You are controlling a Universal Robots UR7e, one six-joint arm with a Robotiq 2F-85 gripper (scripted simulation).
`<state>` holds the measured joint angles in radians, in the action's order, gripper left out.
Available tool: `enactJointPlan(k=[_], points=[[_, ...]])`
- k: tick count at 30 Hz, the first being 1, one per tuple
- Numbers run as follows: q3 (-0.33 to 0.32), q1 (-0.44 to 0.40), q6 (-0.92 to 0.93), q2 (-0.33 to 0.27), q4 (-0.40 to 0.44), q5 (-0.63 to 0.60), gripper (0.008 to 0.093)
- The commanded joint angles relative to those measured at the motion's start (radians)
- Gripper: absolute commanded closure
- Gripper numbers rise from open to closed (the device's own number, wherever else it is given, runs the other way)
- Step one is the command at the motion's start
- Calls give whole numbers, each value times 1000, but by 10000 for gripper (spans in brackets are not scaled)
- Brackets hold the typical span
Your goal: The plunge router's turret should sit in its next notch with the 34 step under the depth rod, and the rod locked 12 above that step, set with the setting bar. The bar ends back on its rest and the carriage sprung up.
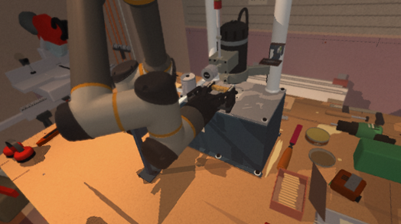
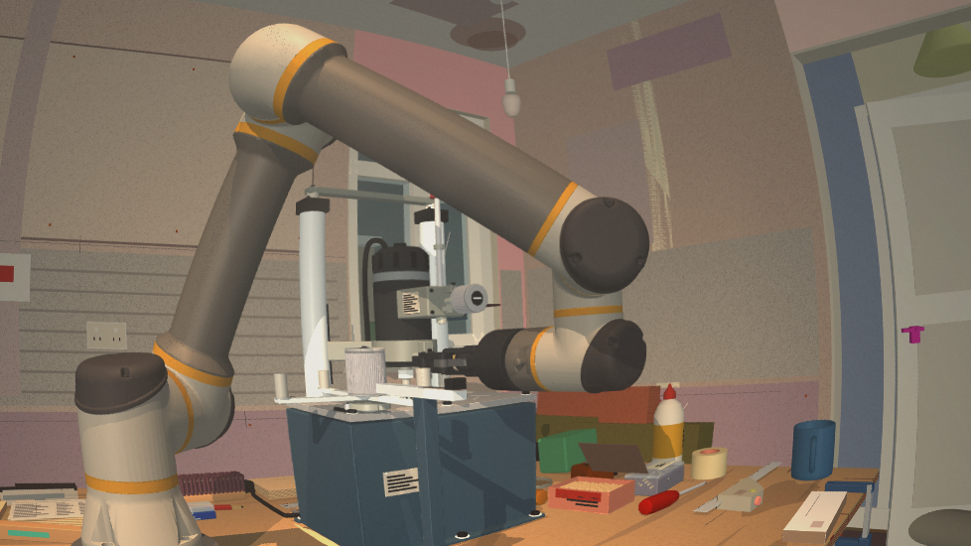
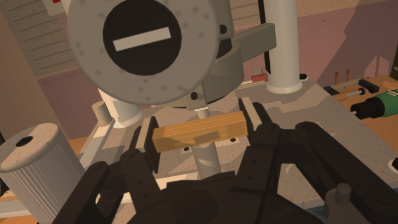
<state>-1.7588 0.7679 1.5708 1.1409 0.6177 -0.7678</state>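
Note:
The depth rod [image 3: 202, 112] is mostly hidden behind the round lock knob [image 3: 142, 47] on the router carriage [image 1: 233, 47]; only its tip shows, just above the bar. I hold the yellow setting bar [image 3: 199, 131] by its ends in my gripper [image 3: 199, 131], lying across the top of a grey turret step post [image 3: 207, 160]. The turret's other steps are hidden by my fingers. The carriage rides on two white columns [image 1: 281, 35] over the grey base plate [image 1: 256, 104] of the blue box [image 2: 414, 462].
A ribbed grey cylinder [image 3: 36, 164] stands on the plate left of my gripper. Right of the box the bench holds a chisel [image 1: 289, 147], tins, a green drill [image 1: 363, 130], a green block and a nail tray [image 1: 288, 192].

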Motion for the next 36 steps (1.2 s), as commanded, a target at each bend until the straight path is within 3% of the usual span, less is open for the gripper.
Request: enactJointPlan(k=[1,17,36], points=[[0,0,0,1,0,0,444],[0,0,0,1,0,0,134],[18,17,0,-11,-6,-17,134]])
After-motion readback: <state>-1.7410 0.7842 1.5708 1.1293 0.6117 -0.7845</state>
